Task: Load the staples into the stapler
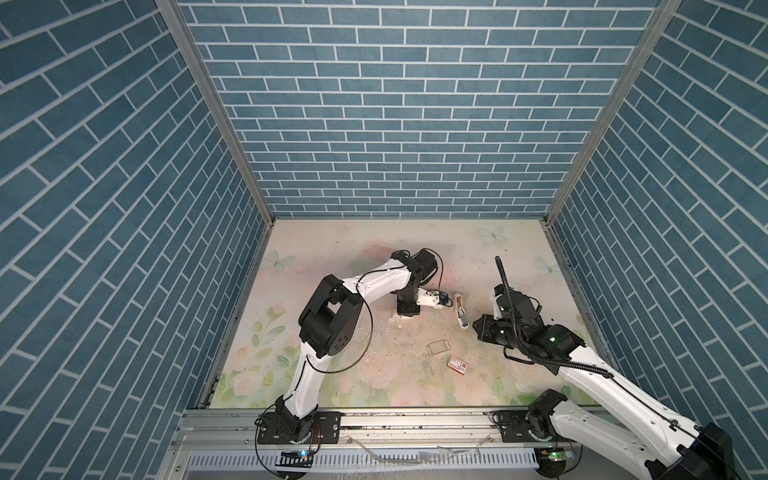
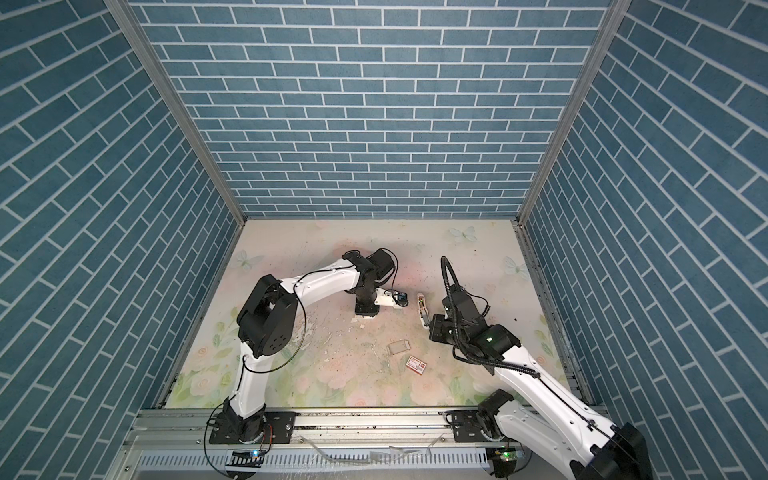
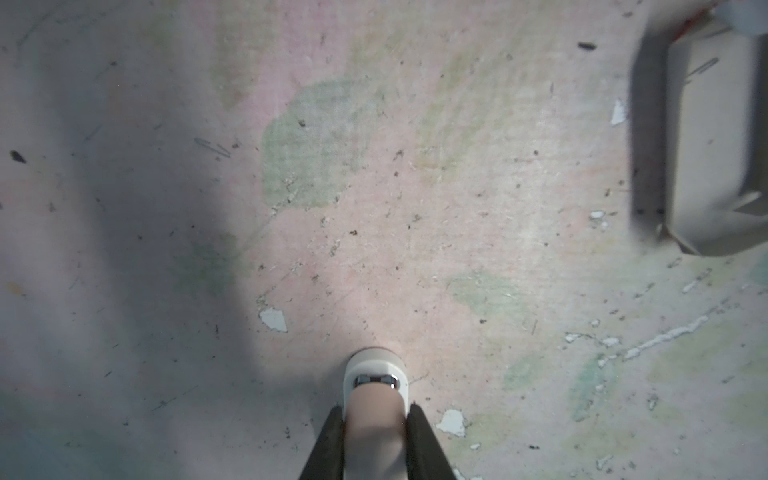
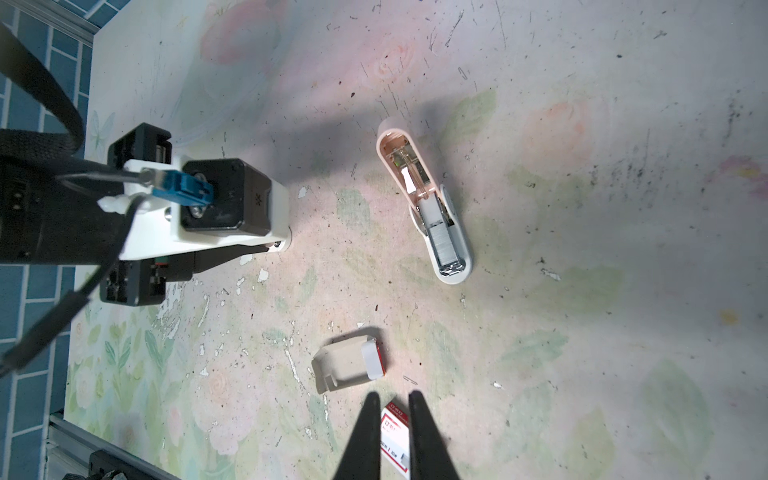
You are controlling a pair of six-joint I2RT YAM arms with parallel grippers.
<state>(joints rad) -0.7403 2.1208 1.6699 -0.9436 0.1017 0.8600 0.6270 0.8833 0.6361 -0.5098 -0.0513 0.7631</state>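
At mid-table in both top views, the stapler [image 1: 460, 311] lies opened out flat on the flowered table [image 1: 332, 249], between the two arms. Left of it the left pincer [image 1: 397, 318] points down at the table. Right of it the right arm [image 1: 582, 365] hovers close by. Lower in the frame lie the tray [image 1: 439, 346] and, just beside it, the red-and-white box [image 1: 457, 365].

In the left wrist view, at bottom centre, the left pincer is clamped on a small beige piece [image 3: 374, 374] with a white base and a metal tip. What that piece is cannot be told. A pale blurred thing [image 3: 706, 145] at the upper right edge cannot be named either.

In the right wrist view, near centre, the staples [image 4: 446, 245] sit as a silvery strip in the stapler's open channel, at its lower end. At bottom centre the right pincer [image 4: 394, 401] has its fingers drawn nearly together, with only a slit between them, and grips nothing. The box shows through the slit.

The loading itself looks done, since the strip is in the channel. What appears left is folding the lid shut, and neither pincer is on the stapler.
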